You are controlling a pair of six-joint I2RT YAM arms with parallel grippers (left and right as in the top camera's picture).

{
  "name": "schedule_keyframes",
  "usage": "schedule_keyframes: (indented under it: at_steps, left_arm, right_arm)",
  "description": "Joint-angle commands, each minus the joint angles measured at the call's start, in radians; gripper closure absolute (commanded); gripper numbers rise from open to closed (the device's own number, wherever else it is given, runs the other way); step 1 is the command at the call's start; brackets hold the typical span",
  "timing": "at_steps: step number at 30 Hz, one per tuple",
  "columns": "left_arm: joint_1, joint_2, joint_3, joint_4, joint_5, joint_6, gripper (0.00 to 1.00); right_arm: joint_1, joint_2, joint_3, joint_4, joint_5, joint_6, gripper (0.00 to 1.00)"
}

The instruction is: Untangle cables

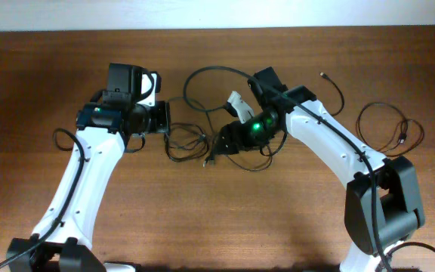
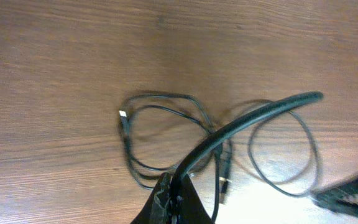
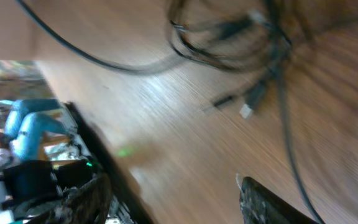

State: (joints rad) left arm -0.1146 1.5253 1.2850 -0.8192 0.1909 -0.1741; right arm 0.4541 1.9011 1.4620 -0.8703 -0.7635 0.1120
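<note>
- A brown wood-grain tabletop [image 1: 217, 219] fills the overhead view, with a pale strip of wall [image 1: 217, 13] along its far edge.
- The cables [image 1: 189, 142] lie as a loose tangle of thin black loops at the middle of the tabletop, between the two arms.
- One long loop [image 1: 210, 79] of the right arm's own cable arcs toward the far edge.
- The left end effector [image 2: 168, 186] is at the tangle's left side. Its fingers are pressed together on one strand, which rises off the wood and curves away up and to the right in the left wrist view.
- Beneath that lifted strand two rounded loops rest flat on the wood, side by side. A small silvery plug [image 2: 122, 114] sits at the left edge of the left loop.
- The right end effector [image 3: 169, 193] hangs over the tangle's right side, its fingers spread apart with nothing between them.
- The right wrist view is blurred, but it shows bunched strands and a pale plug end [image 3: 246, 111] on the wood ahead of the fingers.
- A separate cord [image 1: 387, 127] lies coiled by itself near the right edge, well apart from the tangle.
</note>
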Motion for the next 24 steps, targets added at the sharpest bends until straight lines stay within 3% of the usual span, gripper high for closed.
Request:
schedule_keyframes:
  at_steps: [1, 6, 15, 24]
  left_arm:
    - [0.006, -0.002, 0.006, -0.006, 0.219, -0.037, 1.0]
    - [0.006, -0.002, 0.006, -0.005, 0.357, -0.155, 1.0]
    - [-0.001, -0.002, 0.006, -0.006, 0.375, -0.165, 1.0]
    - [-0.034, -0.002, 0.005, -0.005, 0.393, -0.336, 1.0]
  right_arm:
    - [0.002, 0.009, 0.008, 0.038, -0.105, -0.012, 0.33]
    - [0.003, 0.009, 0.008, 0.05, -0.162, -0.079, 0.3]
    - [0.003, 0.009, 0.008, 0.087, -0.141, -0.079, 0.29]
    - [0.004, 0.009, 0.008, 0.123, -0.142, -0.079, 0.3]
